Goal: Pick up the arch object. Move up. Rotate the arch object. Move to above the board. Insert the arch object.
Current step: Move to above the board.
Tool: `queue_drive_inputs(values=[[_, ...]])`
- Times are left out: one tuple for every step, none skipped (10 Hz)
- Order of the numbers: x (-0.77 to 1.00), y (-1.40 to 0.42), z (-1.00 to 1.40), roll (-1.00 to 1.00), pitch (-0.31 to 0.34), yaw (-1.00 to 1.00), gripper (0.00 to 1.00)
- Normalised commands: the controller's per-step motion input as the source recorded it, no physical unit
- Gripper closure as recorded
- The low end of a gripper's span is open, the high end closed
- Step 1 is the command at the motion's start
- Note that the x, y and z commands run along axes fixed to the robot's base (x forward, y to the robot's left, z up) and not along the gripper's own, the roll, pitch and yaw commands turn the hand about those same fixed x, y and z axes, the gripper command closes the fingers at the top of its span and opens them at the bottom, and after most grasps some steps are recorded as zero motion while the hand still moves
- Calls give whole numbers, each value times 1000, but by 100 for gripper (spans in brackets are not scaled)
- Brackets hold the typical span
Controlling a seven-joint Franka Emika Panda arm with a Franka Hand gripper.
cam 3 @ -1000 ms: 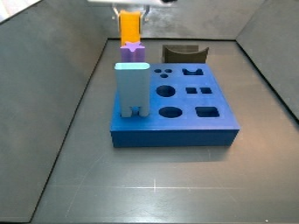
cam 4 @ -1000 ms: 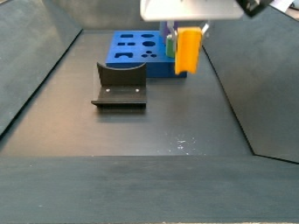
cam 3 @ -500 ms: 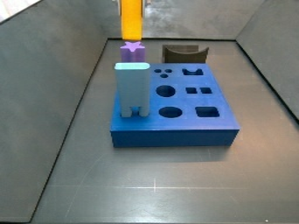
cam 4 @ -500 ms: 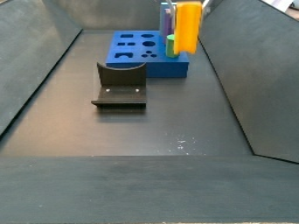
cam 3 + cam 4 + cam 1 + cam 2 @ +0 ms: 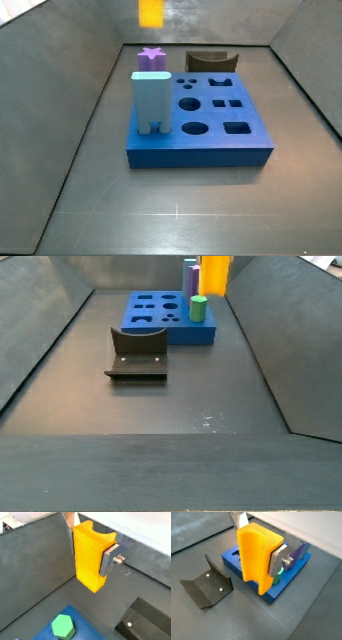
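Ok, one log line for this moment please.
gripper: shut on arch object | raised high beyond board | not inserted

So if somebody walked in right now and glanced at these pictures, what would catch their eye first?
Probably the bright orange-yellow arch object, clamped in the end effector and held high above the floor; in a side view only its lower end shows at the top edge. Next, the thick blue board below, with the tall pale blue block standing on it.
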Motion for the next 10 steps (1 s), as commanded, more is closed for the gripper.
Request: queue_drive_inputs(values=[[23, -30, 834, 123, 79, 26, 100], [16, -17, 662, 121, 77, 25, 100], [11, -15, 533, 117, 76, 26, 100], [13, -13, 449, 116, 75, 26, 100], [11, -11, 279, 116, 81, 27, 100], [217, -1000, 287, 100, 82, -122, 100], [219, -1000, 243, 101, 86, -106, 100], [233, -1000, 252, 72, 109, -62, 100], [251, -1000, 253, 25, 118, -37, 100], [261, -1000, 251, 2, 128, -8, 100]])
